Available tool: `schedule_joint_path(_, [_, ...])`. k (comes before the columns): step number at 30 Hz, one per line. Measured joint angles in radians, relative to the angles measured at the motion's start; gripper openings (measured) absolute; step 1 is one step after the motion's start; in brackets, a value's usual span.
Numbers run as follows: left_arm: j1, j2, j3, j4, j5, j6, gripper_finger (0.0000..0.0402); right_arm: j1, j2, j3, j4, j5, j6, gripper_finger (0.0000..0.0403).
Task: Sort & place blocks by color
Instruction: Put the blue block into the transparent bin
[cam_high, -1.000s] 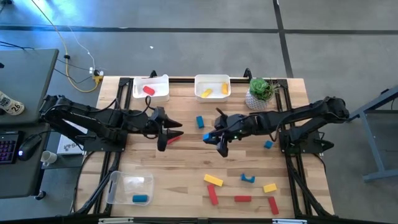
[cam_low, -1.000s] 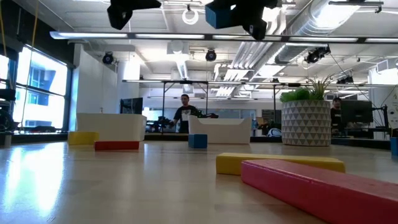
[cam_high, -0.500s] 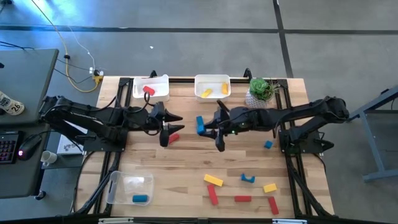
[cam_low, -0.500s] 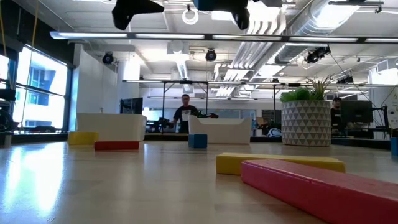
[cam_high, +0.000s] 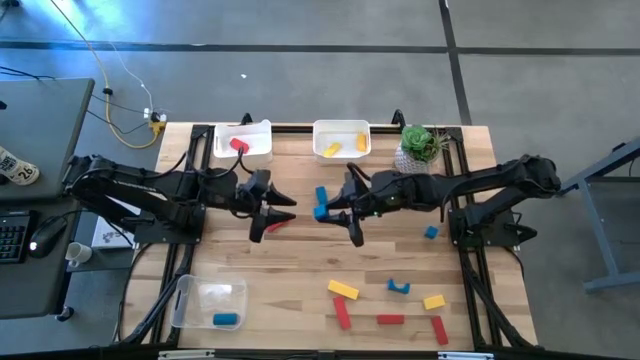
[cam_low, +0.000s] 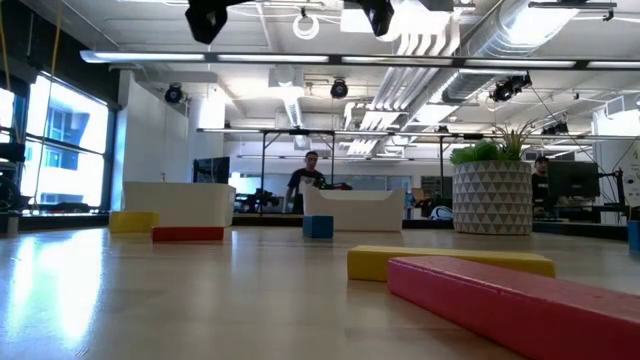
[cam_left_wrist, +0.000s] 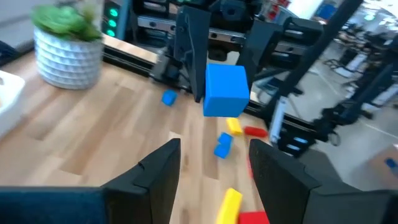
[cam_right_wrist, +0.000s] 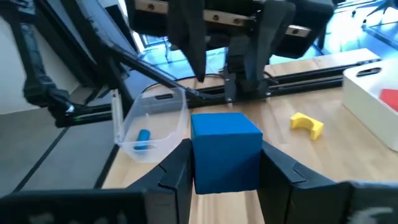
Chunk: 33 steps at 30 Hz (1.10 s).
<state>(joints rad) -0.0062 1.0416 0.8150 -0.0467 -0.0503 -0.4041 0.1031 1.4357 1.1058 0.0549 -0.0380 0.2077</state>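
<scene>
The right gripper (cam_right_wrist: 225, 163) is clamping a blue cube (cam_right_wrist: 224, 151) between its fingers — the overhead camera is showing the cube plainly there. The left gripper (cam_left_wrist: 213, 163) is facing it mid-table, jaws parted and empty.

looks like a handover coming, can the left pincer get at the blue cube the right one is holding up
Probably yes. The left pincer is open and empty, facing the blue cube gripped in the right pincer, with nothing between them. The right fingers cover two sides, so it would have to take the free faces.
</scene>
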Motion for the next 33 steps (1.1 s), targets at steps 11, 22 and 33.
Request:
schedule_joint_path(11, [-0.041, 0.000, 0.000, -0.002, 0.002, -0.022, 0.0181, 0.044, 0.068, 0.001, 0.096, 0.003, -0.025, 0.0113])
schedule_joint_path(22, [-0.069, 0.000, 0.000, -0.038, 0.006, -0.012, 0.0181, 0.044, 0.176, 0.001, 0.217, 0.002, -0.009, 0.0113])
schedule_joint_path(33, [-0.074, 0.000, 0.000, -0.066, 0.007, -0.011, 0.0182, 0.043, 0.199, 0.001, 0.226, 0.002, 0.020, 0.0113])
